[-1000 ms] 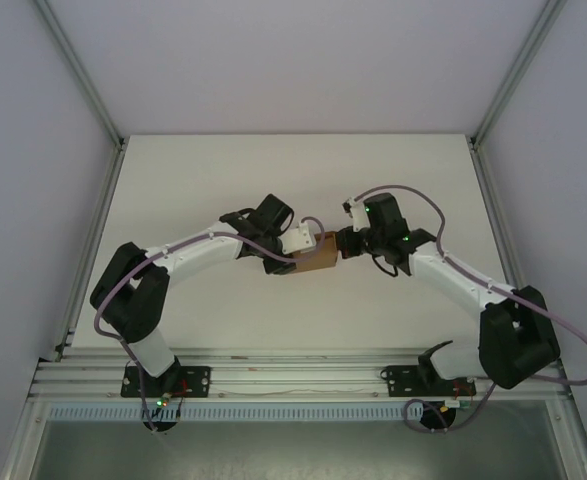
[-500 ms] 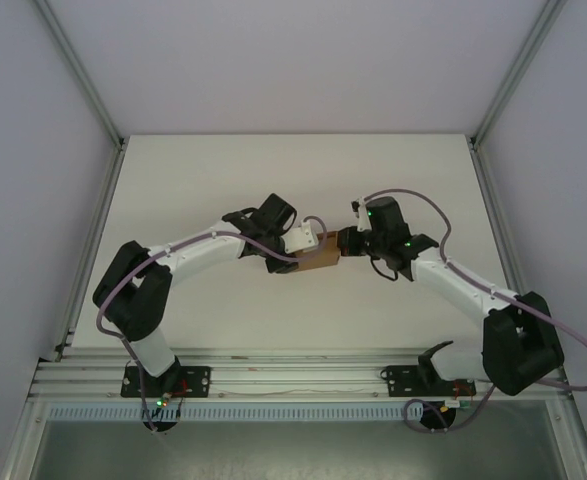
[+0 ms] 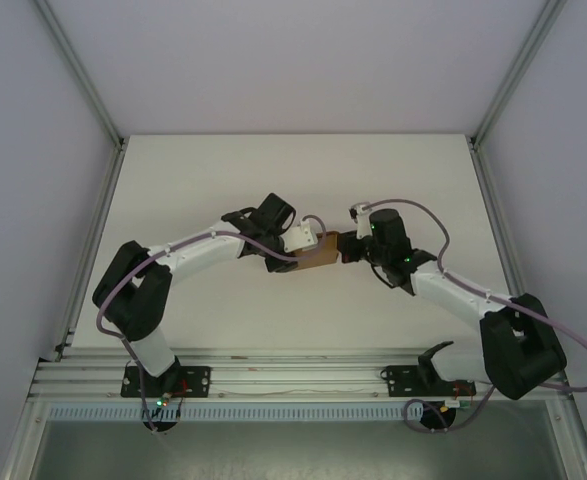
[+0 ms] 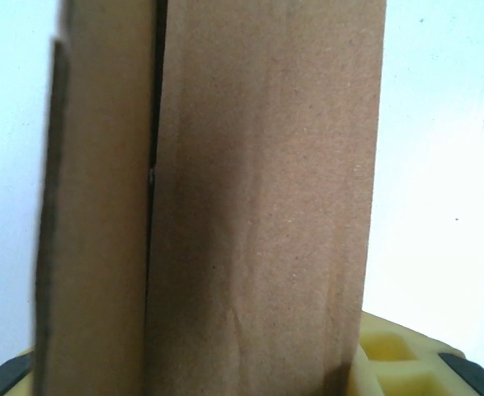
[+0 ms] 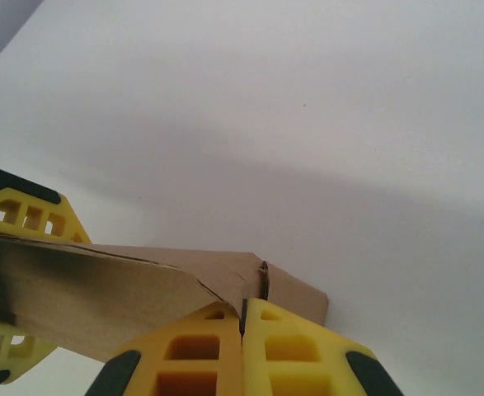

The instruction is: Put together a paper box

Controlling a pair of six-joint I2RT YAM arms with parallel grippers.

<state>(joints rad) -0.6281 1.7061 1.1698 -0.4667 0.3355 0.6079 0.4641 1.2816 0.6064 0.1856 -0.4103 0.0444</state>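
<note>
The paper box [image 3: 319, 257] is a small brown cardboard piece held above the table's middle, between both arms. My left gripper [image 3: 311, 244] is shut on its left end. In the left wrist view the cardboard [image 4: 258, 206] stands upright and hides most of the jaws; one yellow finger [image 4: 394, 359] shows at the bottom right. My right gripper [image 3: 347, 247] meets the box's right end. In the right wrist view its yellow jaws [image 5: 242, 320] are pressed together on a thin folded edge of the box [image 5: 101, 289]. The left gripper's fingers [image 5: 31, 216] clamp the left end.
The white table [image 3: 223, 180] lies open around the arms, framed by aluminium rails and pale walls. Purple cables [image 3: 418, 210] loop over both arms. The mounting rail [image 3: 293, 375] runs along the near edge.
The right wrist has swung slightly down and right while its gripper stays at the box's right end. The left arm and the box have barely moved.
</note>
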